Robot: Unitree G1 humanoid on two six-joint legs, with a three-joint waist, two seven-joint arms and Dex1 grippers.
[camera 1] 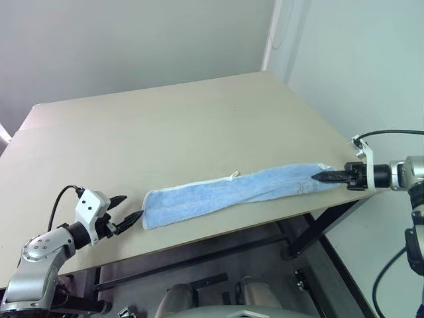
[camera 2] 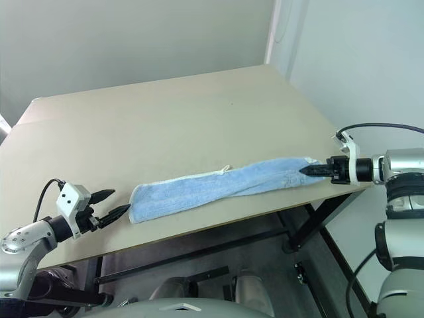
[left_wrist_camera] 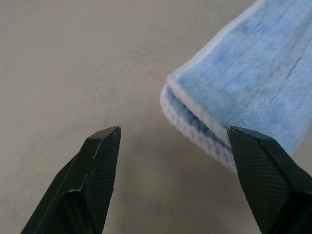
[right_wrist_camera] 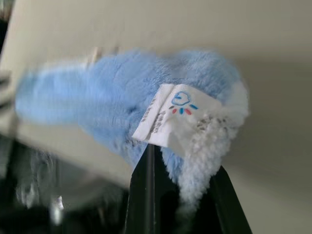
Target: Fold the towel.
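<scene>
The light-blue towel (camera 1: 225,193) lies stretched in a long narrow strip along the front of the table (camera 1: 165,126), with white edging and a small white loop (camera 1: 232,175) on its far side. My right gripper (camera 1: 320,177) is shut on the towel's right end at the table's front right corner; in the right wrist view the pinched cloth (right_wrist_camera: 122,102) and a white label (right_wrist_camera: 175,114) sit at the fingers. My left gripper (camera 1: 126,207) is open just off the towel's left end (left_wrist_camera: 229,92), not touching it.
The table's front edge runs just below the towel, and its right corner lies under my right gripper. A grey wall stands behind the table. Dark frame bars and floor show below the front edge.
</scene>
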